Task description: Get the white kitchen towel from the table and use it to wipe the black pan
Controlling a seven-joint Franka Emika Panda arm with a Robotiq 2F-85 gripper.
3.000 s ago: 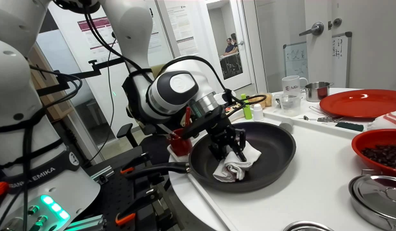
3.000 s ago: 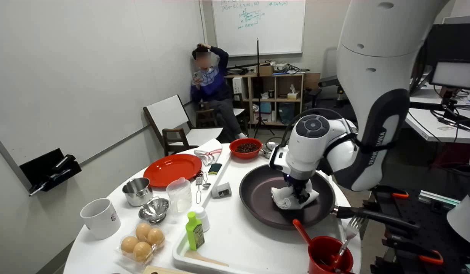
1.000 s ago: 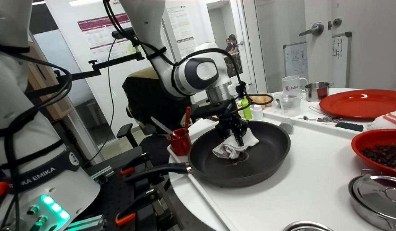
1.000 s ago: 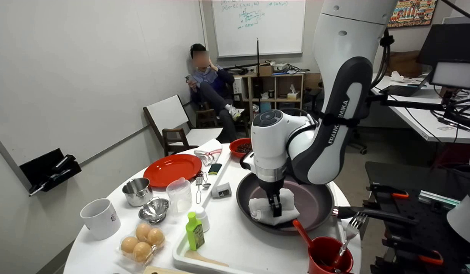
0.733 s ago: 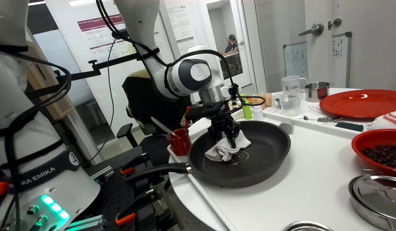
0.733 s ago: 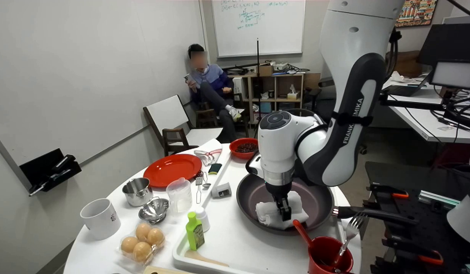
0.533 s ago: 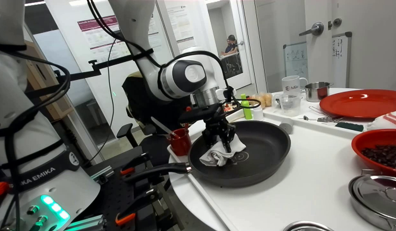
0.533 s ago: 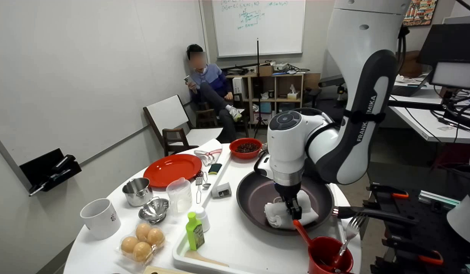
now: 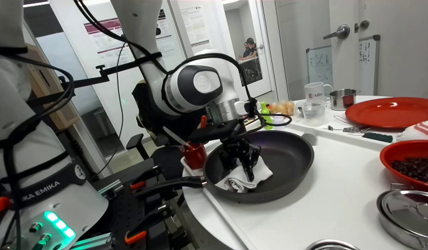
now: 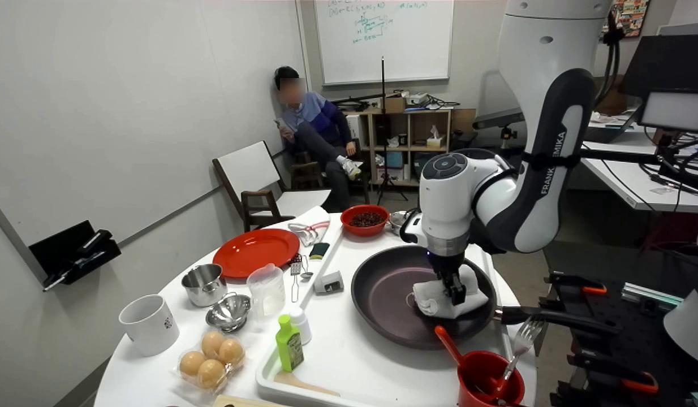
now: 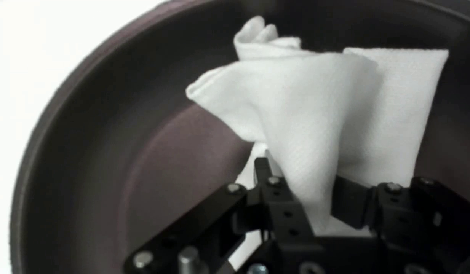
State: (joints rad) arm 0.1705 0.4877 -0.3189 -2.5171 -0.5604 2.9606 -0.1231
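Note:
The white towel (image 9: 264, 172) lies bunched and folded inside the black pan (image 9: 293, 159); both also show in an exterior view, the towel (image 10: 431, 302) near the pan's (image 10: 383, 288) handle side. My gripper (image 9: 239, 170) points down into the pan. In the wrist view a raised fold of the towel (image 11: 303, 99) stands between the fingers of my gripper (image 11: 303, 182), which are closed in on it. The rest of the towel spreads over the pan's (image 11: 79, 152) floor and up towards its wall. The towel's underside is hidden.
A red cup (image 10: 493, 376) with a fork stands close beside the pan. The pan's handle (image 10: 558, 322) reaches past the table edge. A green bottle (image 10: 289, 342), a grey shaker (image 10: 329, 282), a red bowl (image 10: 366, 221) of beans and a red plate (image 10: 258, 251) stand around.
My gripper has dragged the towel across the pan, lately from the side away from the handle towards the handle side. The pan shifted slightly between three seconds and one second ago.

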